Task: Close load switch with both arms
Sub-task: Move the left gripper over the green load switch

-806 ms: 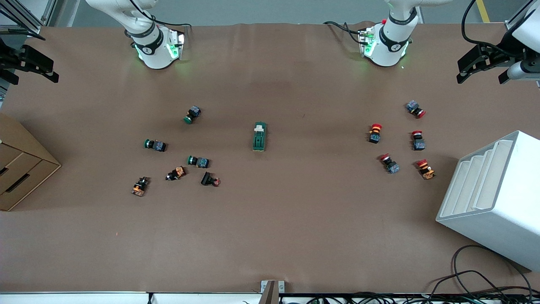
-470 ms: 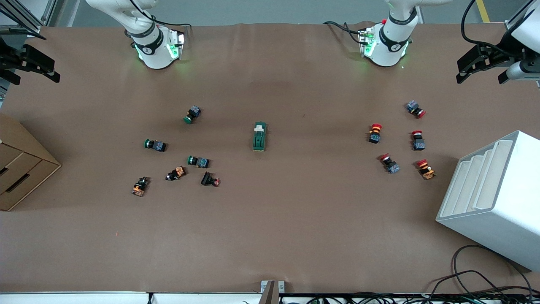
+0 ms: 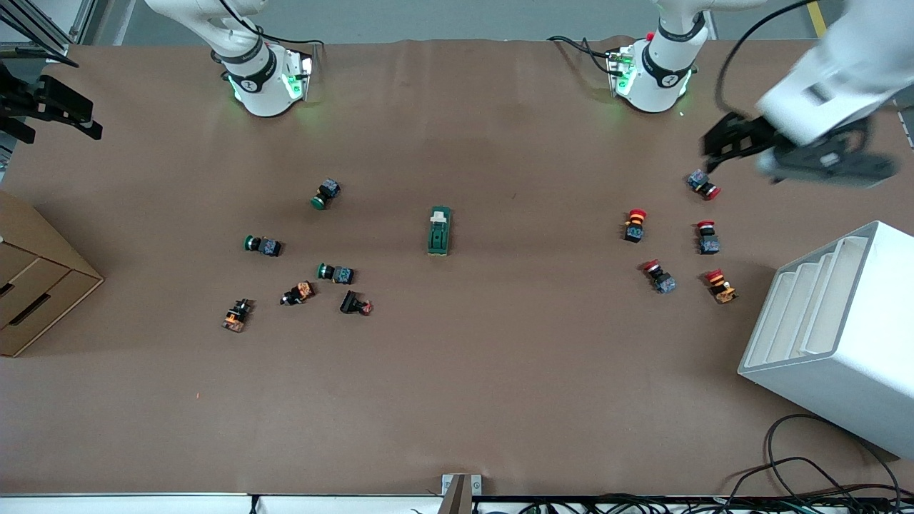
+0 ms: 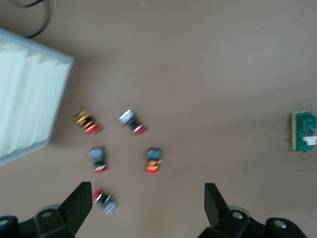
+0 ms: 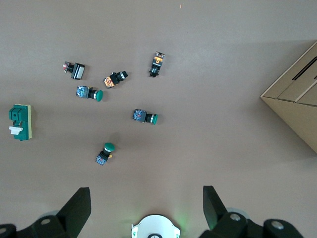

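**Load switch alone at mid-surface, both end effectors spread wide and empty**

Front view: the load switch (image 3: 438, 231) lies flat in the middle of the brown surface (image 3: 457, 400), its long axis running from the robots' bases toward the camera, cream lever end pointing at the bases. The left end effector (image 3: 716, 148) hangs in the air over the left arm's end of the surface, high up, well apart from the switch, fingers released. The right end effector (image 3: 78, 118) hangs at the right arm's edge of the surface, also well apart from the switch and gripping nothing. Red push buttons cluster by the white rack (image 3: 832, 335); green and orange ones lie toward the cardboard box (image 3: 36, 278).

Left wrist view: both black fingers (image 4: 79, 203) stand wide apart with nothing between them. The load switch (image 4: 304, 131) sits at the frame's edge, well away from the fingers. Five red-capped buttons lie between the fingers and the white rack (image 4: 27, 109).

Right wrist view: the fingers (image 5: 79, 206) are splayed wide, empty. The load switch (image 5: 20, 122) shows at the frame's edge, its white lever visible, well apart from the end effector. Green buttons scatter between; the cardboard box (image 5: 297, 104) fills one corner.
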You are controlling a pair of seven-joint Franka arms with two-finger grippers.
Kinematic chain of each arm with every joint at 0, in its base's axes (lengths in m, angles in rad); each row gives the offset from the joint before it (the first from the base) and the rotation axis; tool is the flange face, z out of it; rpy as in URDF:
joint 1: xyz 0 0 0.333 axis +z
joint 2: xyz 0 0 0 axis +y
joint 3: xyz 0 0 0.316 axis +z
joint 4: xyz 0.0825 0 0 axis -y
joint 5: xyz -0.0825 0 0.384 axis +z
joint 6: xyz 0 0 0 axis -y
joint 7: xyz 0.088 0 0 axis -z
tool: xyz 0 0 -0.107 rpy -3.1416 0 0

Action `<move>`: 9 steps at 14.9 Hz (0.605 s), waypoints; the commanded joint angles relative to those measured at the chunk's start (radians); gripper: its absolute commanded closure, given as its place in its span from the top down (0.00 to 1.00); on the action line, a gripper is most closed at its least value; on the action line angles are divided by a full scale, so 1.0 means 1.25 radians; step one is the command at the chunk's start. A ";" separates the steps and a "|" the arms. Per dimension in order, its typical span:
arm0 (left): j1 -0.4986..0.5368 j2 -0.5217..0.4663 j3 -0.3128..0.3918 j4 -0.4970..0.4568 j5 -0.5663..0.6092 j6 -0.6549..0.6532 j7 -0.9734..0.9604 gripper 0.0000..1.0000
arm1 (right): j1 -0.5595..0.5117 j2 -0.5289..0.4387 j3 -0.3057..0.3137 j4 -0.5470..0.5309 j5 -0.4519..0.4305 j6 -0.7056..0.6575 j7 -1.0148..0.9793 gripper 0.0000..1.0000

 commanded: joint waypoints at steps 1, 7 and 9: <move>-0.009 0.087 -0.074 0.015 0.000 0.096 -0.039 1.00 | -0.001 -0.024 0.002 -0.025 0.009 0.005 0.000 1.00; -0.133 0.277 -0.107 0.020 0.007 0.333 -0.205 1.00 | -0.001 -0.022 0.002 -0.021 0.009 -0.006 0.000 1.00; -0.190 0.336 -0.105 0.018 0.009 0.412 -0.291 1.00 | -0.001 -0.022 0.002 -0.021 0.009 -0.006 0.000 1.00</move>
